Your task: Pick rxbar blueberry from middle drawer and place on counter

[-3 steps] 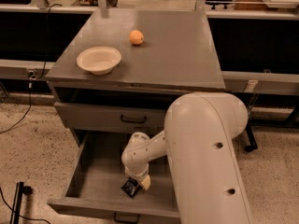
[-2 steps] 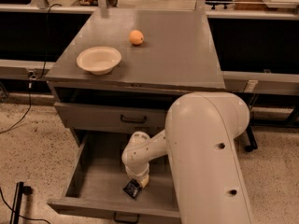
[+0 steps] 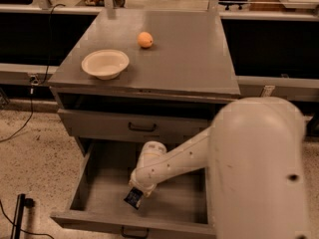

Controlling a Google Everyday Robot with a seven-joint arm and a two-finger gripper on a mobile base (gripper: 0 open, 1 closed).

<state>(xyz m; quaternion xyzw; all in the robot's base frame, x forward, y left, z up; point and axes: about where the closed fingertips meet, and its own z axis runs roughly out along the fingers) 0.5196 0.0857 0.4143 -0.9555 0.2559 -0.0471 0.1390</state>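
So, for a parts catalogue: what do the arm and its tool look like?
Smooth cream-white arm: fat rounded shells, small dark dots, no visible cables or markings. Its tool, low in the open deep grey metal drawer, shows as cream-white fingers.

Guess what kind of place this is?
Likely a robot test lab: grey metal cabinet, speckled floor, long benches behind. Gripper is down in the open middle drawer, at the rxbar.
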